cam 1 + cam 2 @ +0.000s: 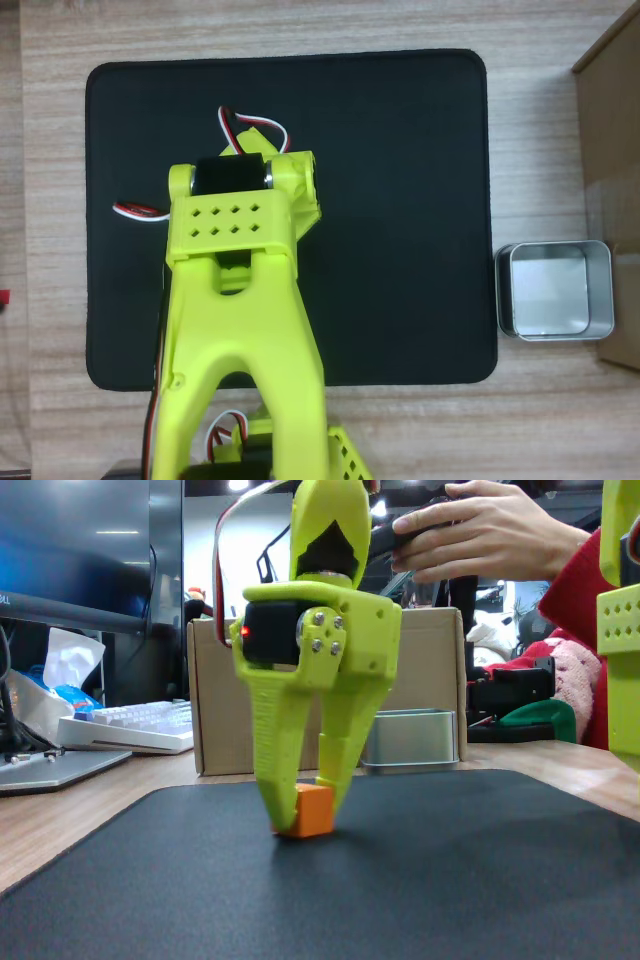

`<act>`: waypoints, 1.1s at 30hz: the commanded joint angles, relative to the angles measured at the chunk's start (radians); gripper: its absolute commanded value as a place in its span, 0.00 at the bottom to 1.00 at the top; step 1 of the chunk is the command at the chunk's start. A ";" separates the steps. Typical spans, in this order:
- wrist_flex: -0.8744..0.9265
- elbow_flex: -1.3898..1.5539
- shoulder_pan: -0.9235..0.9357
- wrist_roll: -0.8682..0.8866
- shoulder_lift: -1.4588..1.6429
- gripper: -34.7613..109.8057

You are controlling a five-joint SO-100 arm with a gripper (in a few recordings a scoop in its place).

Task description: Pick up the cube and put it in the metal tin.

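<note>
At the centre of the fixed view the gripper (303,815) is straddling the cube (309,811) on the black mat (450,880), jaws parted around it, and should be closing squarely before lifting toward the metal tin (553,290) at right.

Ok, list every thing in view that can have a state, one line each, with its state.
gripper: down on the mat, fingers either side of the cube, closed or nearly closed on it.
cube: resting on the mat, not lifted.
metal tin: upright, open-topped, empty, on the table beside the mat.
black mat: lying flat.
cardboard box: standing behind the tin.
</note>
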 commanded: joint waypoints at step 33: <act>0.005 0.227 0.534 0.273 0.968 0.24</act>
